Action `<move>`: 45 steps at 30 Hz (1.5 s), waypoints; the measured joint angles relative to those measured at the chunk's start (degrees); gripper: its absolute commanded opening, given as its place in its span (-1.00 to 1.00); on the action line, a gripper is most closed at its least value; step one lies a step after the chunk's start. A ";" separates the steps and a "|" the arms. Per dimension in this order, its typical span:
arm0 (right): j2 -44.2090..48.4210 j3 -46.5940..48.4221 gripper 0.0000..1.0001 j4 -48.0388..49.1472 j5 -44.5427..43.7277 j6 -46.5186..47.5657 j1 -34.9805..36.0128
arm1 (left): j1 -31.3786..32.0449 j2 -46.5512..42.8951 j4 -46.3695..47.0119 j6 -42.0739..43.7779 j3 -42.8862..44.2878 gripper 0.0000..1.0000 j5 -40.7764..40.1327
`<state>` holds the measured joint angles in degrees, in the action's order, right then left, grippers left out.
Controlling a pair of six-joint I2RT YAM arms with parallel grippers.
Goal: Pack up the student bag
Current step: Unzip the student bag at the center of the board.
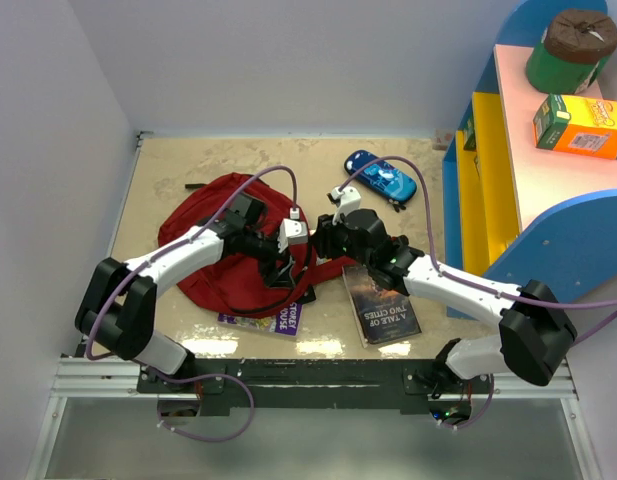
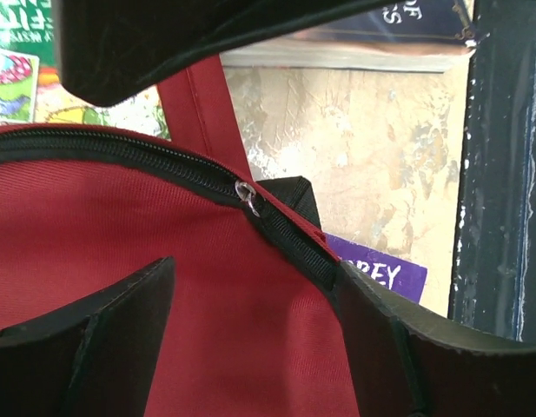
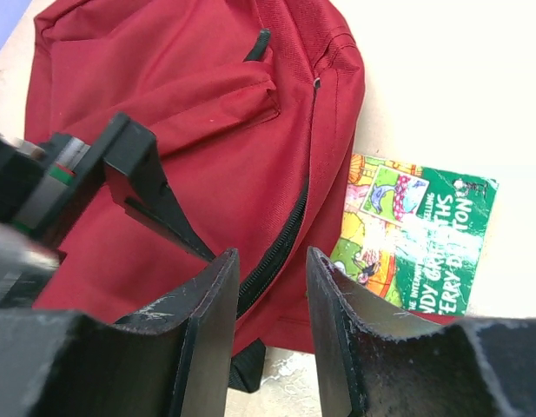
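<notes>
1. L arm: reaches in from the left. Left gripper (image 1: 280, 265) sits over the near-right rim of the student bag (image 1: 213, 250). Wrist view: fingers (image 2: 94, 339) released, spread wide w/ red fabric between them, nothing clamped. They straddle the zipper (image 2: 120, 152) close to its pull ring (image 2: 247, 195). Judgement: placed so a squeeze would catch the rim or pull.
2. Student bag: lies flat on the table (image 1: 168, 170), left of centre, top toward the arms. Zipper looks done up where visible, so packing is judged not yet started. Step in hand: prob. getting the bag open.
3. Purple book (image 1: 273, 320): at the near edge, part under the bag rim.
4. Green picture book (image 3: 415, 230): touching the bag's rim, beside the zipper.
5. R arm: comes in from the right. Right gripper (image 1: 323, 243) is next to the left one, aimed at the same rim. Fingers (image 3: 207, 330) partly apart; zipper seen through the gap, no fabric visibly pinched. Judgement: standing by to brace the rim.
6. Dark book (image 1: 380, 300): flat, just right of the bag, under the R forearm; within reach for loading.
7. Blue pencil case (image 1: 381, 177): further back, clear of the bag.
8. Risk: thin fabric may slip or bunch.
</notes>
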<state>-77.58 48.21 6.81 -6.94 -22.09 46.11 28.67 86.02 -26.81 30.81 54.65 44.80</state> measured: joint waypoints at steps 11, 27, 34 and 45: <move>1.11 -0.90 -0.22 0.04 -0.02 0.00 0.00 | 0.42 2.69 -0.44 1.36 2.01 -0.04 -3.52; 0.04 -1.62 -0.10 0.00 -1.03 -1.09 -0.83 | 1.79 3.89 -2.91 3.32 3.56 -1.00 -3.54; -8.94 1.31 -0.10 -0.02 0.79 -3.23 -1.16 | 1.88 3.48 -3.21 3.30 3.69 -1.00 -3.72; -15.56 5.46 -0.99 0.50 4.76 -6.08 -1.20 | 2.36 2.32 -3.30 3.30 3.69 -1.00 -4.76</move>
<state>-93.14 53.67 7.31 -2.17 -28.16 44.91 31.03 88.33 -30.11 34.11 58.35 40.03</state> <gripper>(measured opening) 0.217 0.019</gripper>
